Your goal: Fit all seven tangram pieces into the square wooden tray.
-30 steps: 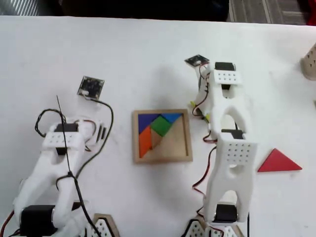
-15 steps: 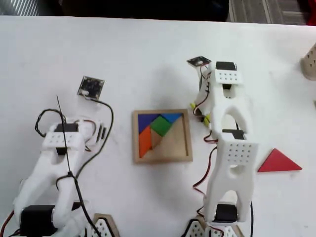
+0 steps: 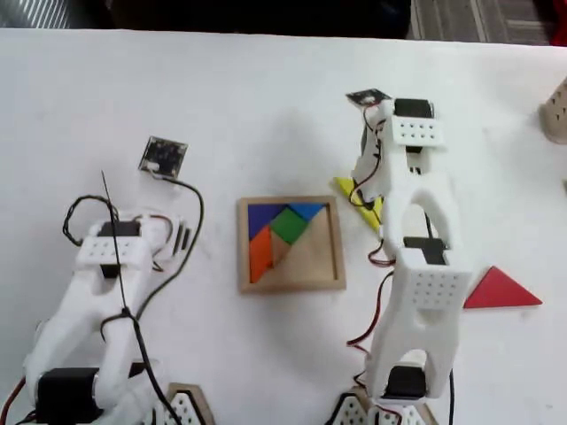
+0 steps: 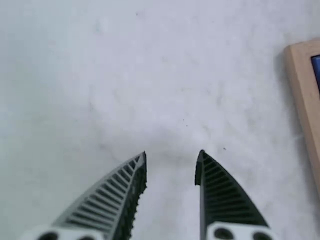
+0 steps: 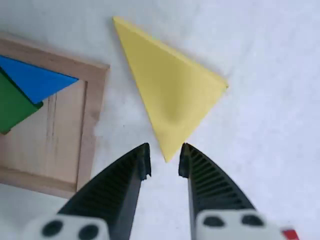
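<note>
High view: the tray (image 3: 291, 285) sits mid-table (image 3: 221, 97). Coloured pieces fill its 9-to-12 o'clock part: a dark blue piece (image 3: 258, 218), a green piece (image 3: 288, 226), a blue triangle (image 3: 308, 210) and an orange piece (image 3: 260, 254). Whether a pale piece lies beside the orange one is hard to tell against the wood. The 3-to-6 o'clock part is bare wood. At 2 o'clock from the tray lies the yellow triangle (image 3: 347, 188), mostly hidden under the right arm (image 3: 415, 230), which also covers its own gripper. The red triangle (image 3: 500, 290) lies flat at 4 o'clock, well apart from the tray, with one corner at the arm's outline. The left arm (image 3: 97, 292) stands at 9 o'clock with a black cable (image 3: 197, 221) looping off it. A small circuit board (image 3: 164, 156) lies at 10 o'clock. A pale wooden object (image 3: 556, 111) is cut off at the frame's 2 o'clock edge.

Left wrist view: the left gripper (image 4: 172, 155) hangs over bare table, fingers moderately apart and holding nothing. A stretch of tray rim (image 4: 301, 100) is cut off at the edge.

Right wrist view: the right gripper (image 5: 164, 150) has its fingers narrowly parted, and one corner of the yellow triangle (image 5: 172, 92) points into the gap. Contact cannot be made out. The triangle lies flat on the table just outside the tray rim (image 5: 95, 110). Inside that corner of the tray, the blue triangle (image 5: 35, 80) and green piece (image 5: 9, 107) are both cut off.
</note>
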`<state>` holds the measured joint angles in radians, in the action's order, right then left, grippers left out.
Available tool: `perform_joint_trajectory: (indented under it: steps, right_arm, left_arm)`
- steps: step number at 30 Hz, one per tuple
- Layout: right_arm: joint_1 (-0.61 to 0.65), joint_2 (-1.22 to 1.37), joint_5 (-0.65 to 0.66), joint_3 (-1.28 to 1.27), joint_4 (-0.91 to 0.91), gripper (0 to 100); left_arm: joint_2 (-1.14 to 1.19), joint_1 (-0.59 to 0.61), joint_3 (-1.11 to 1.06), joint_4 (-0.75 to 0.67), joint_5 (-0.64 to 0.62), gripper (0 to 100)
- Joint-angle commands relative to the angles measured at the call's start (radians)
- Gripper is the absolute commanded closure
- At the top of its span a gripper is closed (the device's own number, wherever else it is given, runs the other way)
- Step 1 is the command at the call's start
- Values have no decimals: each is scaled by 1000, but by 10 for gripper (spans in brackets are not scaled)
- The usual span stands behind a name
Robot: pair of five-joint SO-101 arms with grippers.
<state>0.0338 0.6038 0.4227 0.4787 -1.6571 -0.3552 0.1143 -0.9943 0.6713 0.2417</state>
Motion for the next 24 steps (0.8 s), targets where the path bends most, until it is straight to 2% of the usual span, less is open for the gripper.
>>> perform_joint_trajectory:
  steps: [1,9,15,19,24]
  right_arm:
    - [-2,-99,-34,12,-28,918]
    - [-47,-119,-64,11,-56,915]
    - [-124,-189,-61,-112,-24,915]
    - [-162,-328,-58,-321,76,915]
    - [-217,-533,-57,-626,297,914]
  left_arm:
    - [-31,-8,5,-21,11,827]
    - [-31,-8,5,-21,11,827]
    - [-31,-8,5,-21,9,827]
    - [-35,-8,6,-21,2,828]
    - [-35,-8,6,-20,2,828]
